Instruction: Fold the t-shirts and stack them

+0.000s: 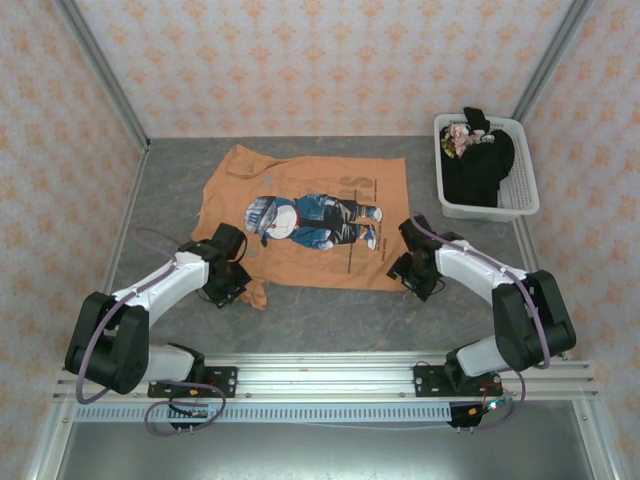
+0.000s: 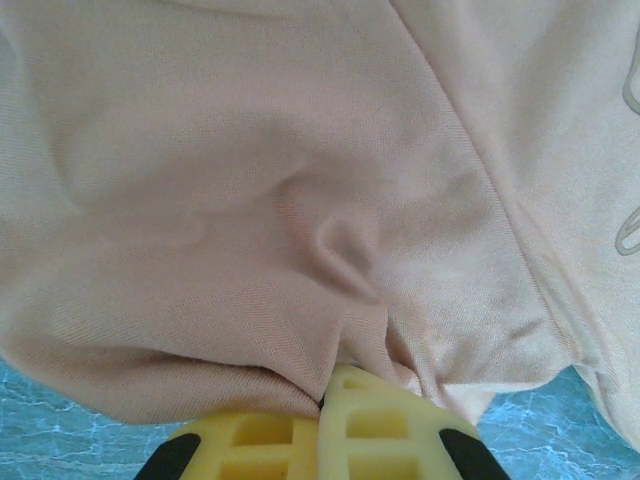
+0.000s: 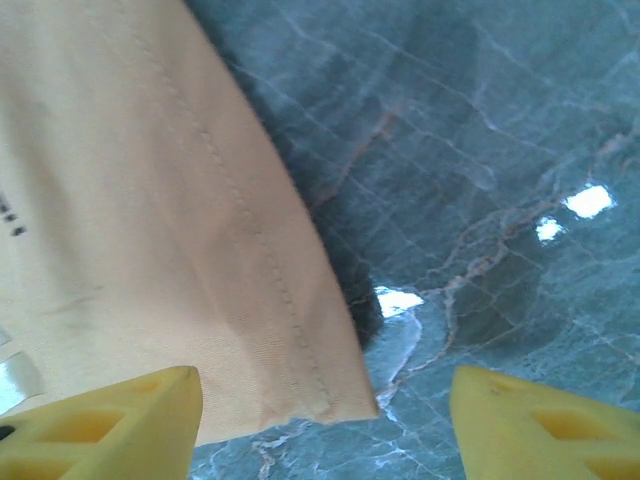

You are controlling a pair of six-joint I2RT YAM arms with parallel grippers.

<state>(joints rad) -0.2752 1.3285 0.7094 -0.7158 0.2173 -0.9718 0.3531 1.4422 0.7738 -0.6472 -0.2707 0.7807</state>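
The orange-tan t-shirt lies spread flat on the grey table, print side up, neck to the left. My left gripper sits at its near left part. In the left wrist view the left gripper is shut on a bunched fold of that t-shirt. My right gripper is at the near right corner. In the right wrist view the right gripper is open, and the t-shirt's hemmed corner lies on the table between its fingers. The black t-shirt is crumpled in the basket.
The white slatted basket stands at the back right of the table. Patterned walls close in the left, back and right sides. An aluminium rail carrying the arm bases runs along the near edge. Bare grey table lies before the orange-tan shirt.
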